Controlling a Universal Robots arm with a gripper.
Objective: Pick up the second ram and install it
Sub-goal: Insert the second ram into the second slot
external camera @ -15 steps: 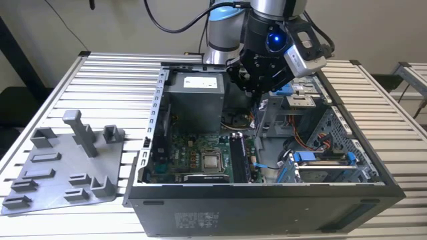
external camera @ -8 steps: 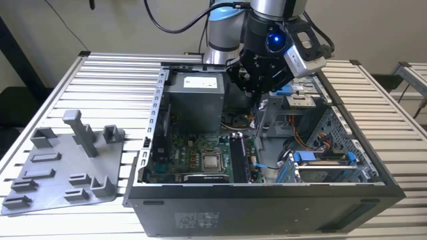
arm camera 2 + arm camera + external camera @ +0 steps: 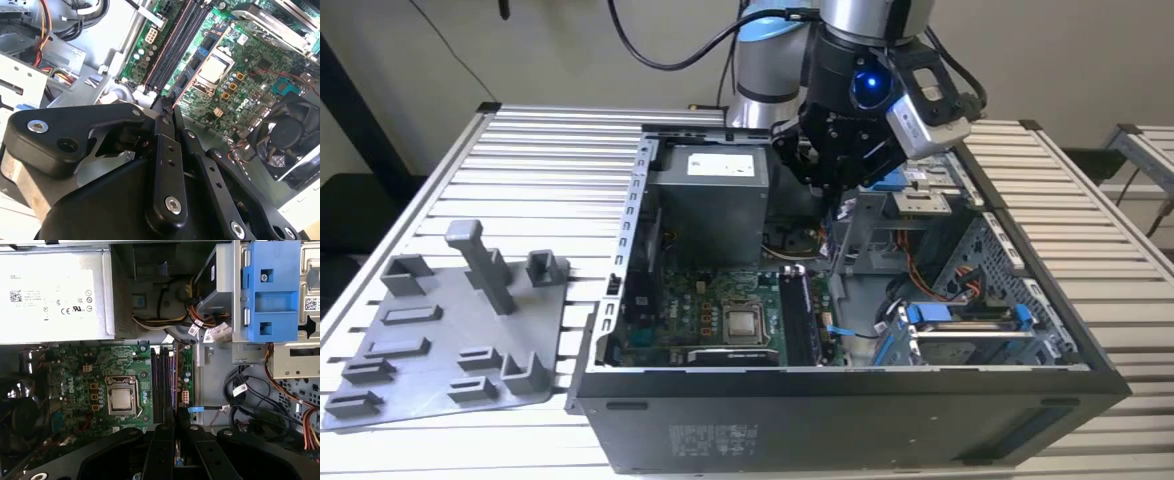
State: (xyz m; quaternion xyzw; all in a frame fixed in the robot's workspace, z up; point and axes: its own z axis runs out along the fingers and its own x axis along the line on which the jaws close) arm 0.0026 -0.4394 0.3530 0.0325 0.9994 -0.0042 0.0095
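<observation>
Overhead, gripper [image 3: 834, 180] (fingers pinched together on the second ram [image 3: 175, 422]) above the memory slots [image 3: 164, 385].

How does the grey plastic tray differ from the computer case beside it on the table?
The grey plastic tray is pale, flat and low, with upright posts; the computer case is a dark, tall box. The tray is one moulded piece, while the case holds a motherboard and a power supply. The tray lies at the exterior view's left, the case to its right. Both rest on the slatted table.
</observation>
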